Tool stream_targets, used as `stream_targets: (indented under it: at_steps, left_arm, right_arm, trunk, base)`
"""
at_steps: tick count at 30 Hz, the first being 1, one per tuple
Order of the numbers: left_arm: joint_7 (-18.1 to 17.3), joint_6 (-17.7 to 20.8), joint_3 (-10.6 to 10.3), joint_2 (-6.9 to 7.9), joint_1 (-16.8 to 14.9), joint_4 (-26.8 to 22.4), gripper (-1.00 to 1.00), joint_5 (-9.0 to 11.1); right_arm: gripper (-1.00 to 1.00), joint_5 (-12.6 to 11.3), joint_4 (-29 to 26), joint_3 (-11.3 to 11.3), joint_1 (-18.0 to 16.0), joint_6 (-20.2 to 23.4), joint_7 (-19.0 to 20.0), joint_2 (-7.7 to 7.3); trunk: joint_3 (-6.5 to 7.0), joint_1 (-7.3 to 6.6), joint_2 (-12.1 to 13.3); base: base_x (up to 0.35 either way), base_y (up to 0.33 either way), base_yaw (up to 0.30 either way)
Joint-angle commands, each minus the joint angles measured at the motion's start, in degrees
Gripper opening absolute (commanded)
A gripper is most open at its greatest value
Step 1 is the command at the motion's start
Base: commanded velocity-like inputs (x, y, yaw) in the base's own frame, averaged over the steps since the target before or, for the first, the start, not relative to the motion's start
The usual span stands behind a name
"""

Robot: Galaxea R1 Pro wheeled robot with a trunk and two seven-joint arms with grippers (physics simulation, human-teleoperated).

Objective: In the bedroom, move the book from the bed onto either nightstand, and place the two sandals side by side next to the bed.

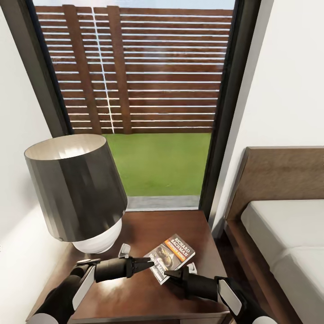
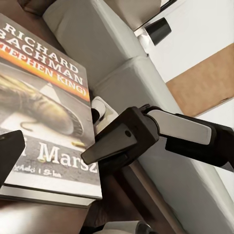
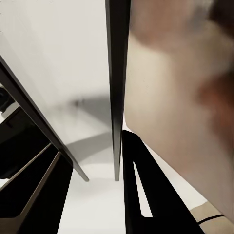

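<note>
Orange-banded book [image 1: 170, 264] lies on the nightstand [image 1: 135, 297], between both grippers' jaws.

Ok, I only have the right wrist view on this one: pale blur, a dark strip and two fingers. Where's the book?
Observer: In the head view, the book lies cover up on the nightstand.
Operator: And the grippers?
Observer: The left gripper and right gripper both point at the book's near edge. I can't tell if either one is touching it.
Operator: Anything else on that stand?
Observer: A lamp with a dark shade, left of the book.
</note>
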Motion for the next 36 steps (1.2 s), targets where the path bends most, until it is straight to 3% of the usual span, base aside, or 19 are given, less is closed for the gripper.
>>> stream_targets:
  at_steps: [1,13,20,36]
  left_arm:
    - [0.05,0.59,-0.21,0.07,-0.04,0.00,1.00,0.51]
    - [0.05,0.59,-0.21,0.07,-0.03,0.00,1.00,0.51]
    - [0.05,0.59,-0.29,0.04,-0.02,0.00,1.00,0.51]
    - [0.05,0.59,-0.29,0.06,-0.04,0.00,1.00,0.51]
  right_arm:
    - [-1.00,-0.23,-0.01,0.25,-0.04,0.17,0.07,-0.05]
    - [-1.00,-0.11,-2.20,0.26,-0.04,0.20,-4.03,1.37]
    - [-1.00,-0.13,-3.43,0.26,-0.04,0.28,-4.34,1.40]
    - [-1.00,-0.13,-3.46,0.25,-0.04,0.33,-4.36,1.44]
  trunk:
    - [-0.05,-0.01,-0.02]
    - [-0.05,-0.01,-0.02]
    - [0.83,-0.12,0.03]
    - [1.28,-0.17,0.06]
  base:
    - [0.000,0.000,0.000]
    - [0.000,0.000,0.000]
    - [0.000,0.000,0.000]
    - [0.000,0.000,0.000]
